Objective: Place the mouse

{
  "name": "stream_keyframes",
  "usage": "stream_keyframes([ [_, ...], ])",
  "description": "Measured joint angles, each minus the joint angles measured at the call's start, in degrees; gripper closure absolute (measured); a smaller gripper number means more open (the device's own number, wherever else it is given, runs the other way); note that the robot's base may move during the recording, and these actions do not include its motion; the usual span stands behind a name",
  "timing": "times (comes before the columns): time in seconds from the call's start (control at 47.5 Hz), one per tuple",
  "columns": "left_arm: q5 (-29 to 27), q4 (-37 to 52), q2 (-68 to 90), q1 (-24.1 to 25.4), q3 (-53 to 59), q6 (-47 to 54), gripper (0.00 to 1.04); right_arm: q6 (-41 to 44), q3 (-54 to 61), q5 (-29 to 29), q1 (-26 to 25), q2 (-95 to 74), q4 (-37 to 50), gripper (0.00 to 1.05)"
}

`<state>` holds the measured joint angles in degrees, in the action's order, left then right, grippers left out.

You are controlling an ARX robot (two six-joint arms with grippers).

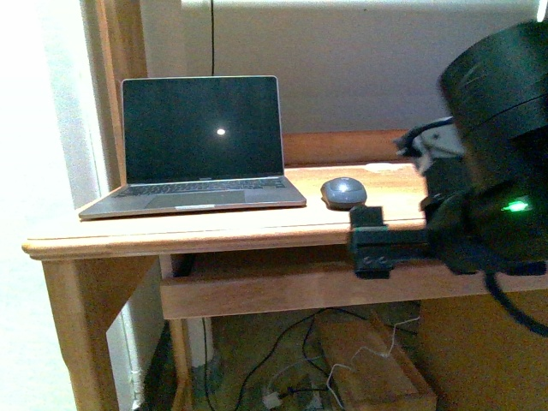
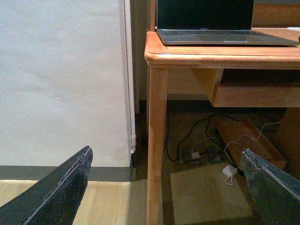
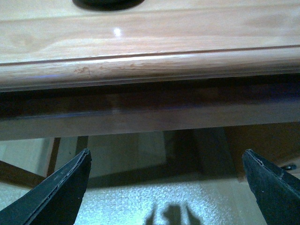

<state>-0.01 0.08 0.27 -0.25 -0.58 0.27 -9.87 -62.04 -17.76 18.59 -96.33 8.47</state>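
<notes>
Right gripper (image 1: 370, 248) sits closest, jaws spread wide with nothing between them, level with the table (image 1: 214, 231) edge; the mouse (image 1: 343, 192) rests on top just beyond them, beside the laptop (image 1: 199, 145). Left gripper (image 2: 166, 187) hangs low, jaws apart too

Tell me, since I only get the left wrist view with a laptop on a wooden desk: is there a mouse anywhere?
Observer: Yes. The front view shows the mouse on the desk, right of the laptop and apart from it.
Operator: Is a claw holding it?
Observer: No. The right claw is open and empty, level with the desk's front edge.
Operator: Is the laptop on?
Observer: Its screen is dark except for one small bright spot.
</notes>
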Motion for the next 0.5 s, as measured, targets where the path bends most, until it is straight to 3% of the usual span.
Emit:
stream_keyframes([
  [0.126, 0.00, 0.00, 0.00, 0.00, 0.00, 0.00, 0.08, -1.05, 13.22, 1.53, -2.25, 16.31, 2.84, 0.07],
  [0.295, 0.00, 0.00, 0.00, 0.00, 0.00, 0.00, 0.08, -3.28, 29.70, -0.90, -3.61, 37.48, 3.65, 0.07],
  [0.505, 0.02, 0.00, 0.00, 0.00, 0.00, 0.00, 0.08, -5.64, 43.36, -10.54, 1.60, 62.93, -8.87, 0.07],
])
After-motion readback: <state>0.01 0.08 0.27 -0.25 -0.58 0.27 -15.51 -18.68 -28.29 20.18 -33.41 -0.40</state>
